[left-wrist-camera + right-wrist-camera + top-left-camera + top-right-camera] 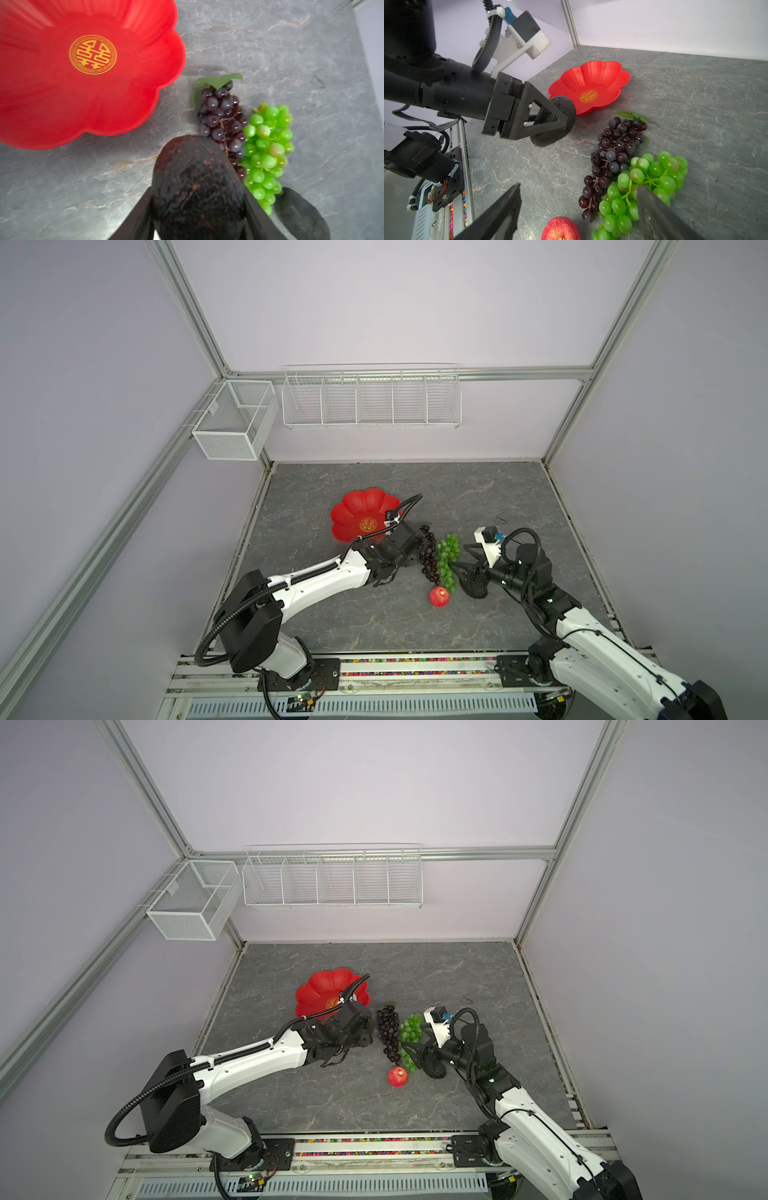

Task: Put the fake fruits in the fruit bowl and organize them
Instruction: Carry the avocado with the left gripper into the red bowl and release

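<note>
Stretched low and nearly level from the near-left base out over the grey marbled tabletop (374, 614), with the left hand (560, 122) clamped on a dark pebbly avocado (193, 166), just on the near side of the red flower-shaped fruit bowl (357, 506) and just left of the purple grape bunch (430, 558). Held clear of the tabletop. Folded at the elbow from the near-right base, with the right hand (579, 187) spread apart and gripping nothing, low by the near end of the green grape bunch (449, 556). Side by side and touching, purple on the left and green on the right, both outside the bowl. Nearer again, alone on the tabletop, a small red apple (439, 596); just right of the green bunch, a second avocado (301, 214). At the bowl's centre, a round gold emblem (92, 54) bearing the Chinese double-happiness character within a patterned ring.
</note>
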You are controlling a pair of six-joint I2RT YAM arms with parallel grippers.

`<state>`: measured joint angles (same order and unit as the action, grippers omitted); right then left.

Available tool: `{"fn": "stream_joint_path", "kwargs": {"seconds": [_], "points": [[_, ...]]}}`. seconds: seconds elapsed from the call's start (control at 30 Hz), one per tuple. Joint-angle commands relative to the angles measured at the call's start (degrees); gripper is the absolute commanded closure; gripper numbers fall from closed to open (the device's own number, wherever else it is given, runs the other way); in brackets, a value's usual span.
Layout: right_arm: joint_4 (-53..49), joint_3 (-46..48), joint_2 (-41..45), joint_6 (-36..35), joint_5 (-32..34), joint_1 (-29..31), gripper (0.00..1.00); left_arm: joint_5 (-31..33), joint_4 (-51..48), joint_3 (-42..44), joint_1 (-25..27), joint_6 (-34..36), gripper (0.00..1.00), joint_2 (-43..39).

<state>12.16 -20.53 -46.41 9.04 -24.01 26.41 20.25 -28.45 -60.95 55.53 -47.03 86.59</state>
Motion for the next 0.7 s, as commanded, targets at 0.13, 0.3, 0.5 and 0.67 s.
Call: {"fn": "stream_joint_path", "kwargs": {"seconds": [0.13, 0.3, 0.5, 0.67], "points": [[1.53, 0.24, -0.08, 0.01, 0.04, 0.47, 0.12, 6.79, -2.55, -2.46, -3.37, 7.20, 0.55, -3.29], [0.94, -0.03, -0.69, -0.33, 0.18, 0.47, 0.12, 4.38, -3.95, -4.78, -5.74, 8.90, 0.54, -0.58], [1.17, 0.06, -0.87, -0.25, 0.59, 0.53, 0.12, -0.29, -4.53, -5.84, -5.78, 9.20, 0.55, 4.55], [1.40, -0.30, -1.97, -0.13, 0.11, 0.57, 0.12, 4.18, -5.57, -7.09, -7.51, 11.17, 0.55, 5.72]]}}
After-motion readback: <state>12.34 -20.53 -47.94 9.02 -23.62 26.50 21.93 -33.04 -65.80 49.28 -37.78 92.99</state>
